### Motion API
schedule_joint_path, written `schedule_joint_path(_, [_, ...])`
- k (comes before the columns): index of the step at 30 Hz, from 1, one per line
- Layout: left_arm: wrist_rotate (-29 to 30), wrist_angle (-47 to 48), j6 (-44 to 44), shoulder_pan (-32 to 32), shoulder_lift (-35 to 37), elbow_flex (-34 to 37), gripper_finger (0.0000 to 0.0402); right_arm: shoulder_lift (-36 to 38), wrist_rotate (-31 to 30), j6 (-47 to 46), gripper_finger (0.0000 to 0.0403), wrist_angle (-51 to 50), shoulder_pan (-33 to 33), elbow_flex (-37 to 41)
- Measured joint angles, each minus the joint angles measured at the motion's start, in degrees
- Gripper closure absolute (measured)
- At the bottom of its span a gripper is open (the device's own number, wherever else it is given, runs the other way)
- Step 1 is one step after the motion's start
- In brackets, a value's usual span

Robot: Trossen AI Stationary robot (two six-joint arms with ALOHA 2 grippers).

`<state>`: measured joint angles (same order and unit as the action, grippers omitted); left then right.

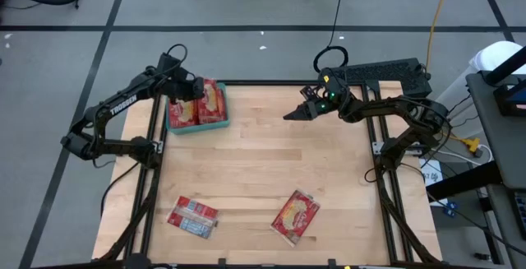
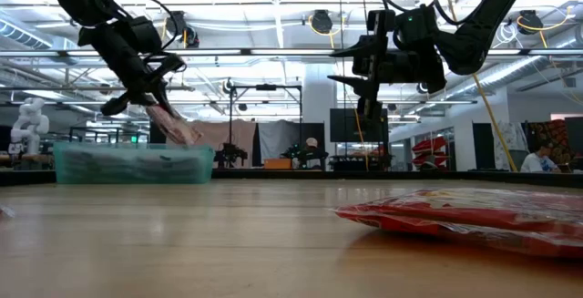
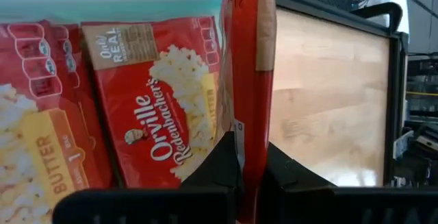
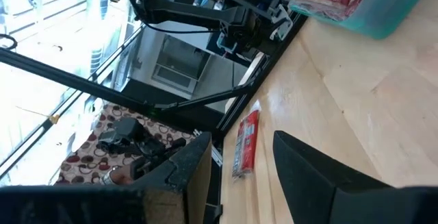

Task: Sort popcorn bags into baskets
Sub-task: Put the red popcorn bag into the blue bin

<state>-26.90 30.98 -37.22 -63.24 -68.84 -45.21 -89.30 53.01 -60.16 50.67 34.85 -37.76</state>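
My left gripper (image 1: 187, 88) hovers over the teal basket (image 1: 220, 123) at the table's far left, shut on a red popcorn bag (image 3: 251, 66) seen edge-on in the left wrist view. Red popcorn bags (image 1: 209, 104) lie flat inside the basket (image 3: 109, 5). Two more bags rest flat on the table near its front edge: one with a pale label panel (image 1: 193, 216) and one with a popcorn picture (image 1: 295, 216). My right gripper (image 1: 294, 113) is open, raised above the far middle of the table, touching nothing. My left gripper pinches the red popcorn bag between its two fingers at one end (image 3: 248, 157), the flat packet standing edge-on between them. In the low view the bag (image 2: 173, 123) hangs slanting below the fingers, its lower end reaching down to the basket (image 2: 134, 163).
The wooden table top (image 1: 271, 158) lies bare between the basket and the two bags at the front. A black frame (image 1: 156, 187) edges the table. The near bag (image 2: 474, 216) looms large in the low view. People sit in the room beyond.
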Motion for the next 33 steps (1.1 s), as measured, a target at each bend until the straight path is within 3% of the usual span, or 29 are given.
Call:
schedule_joint_path(9, [4.11, -0.06, -2.32, 2.27, -1.19, 0.01, 0.0371, 0.00, 1.29, 1.81, 0.0255, -0.02, 0.04, 0.00])
schedule_joint_path(17, [5.94, -4.67, -5.66, 5.01, -2.47, 0.02, 0.0382, 0.02, 1.31, 2.54, 0.0255, -0.06, 0.04, 0.02])
schedule_joint_path(29, [7.23, -4.32, -3.21, 6.19, -4.13, 0.02, 0.0325, 0.02, 1.32, 3.67, 0.0255, -0.42, 0.04, 0.02])
schedule_joint_path(33, [10.80, -3.28, -2.00, 7.90, -5.46, 0.02, 0.0304, 0.02, 1.32, 3.66, 0.0255, -0.46, 0.04, 0.02])
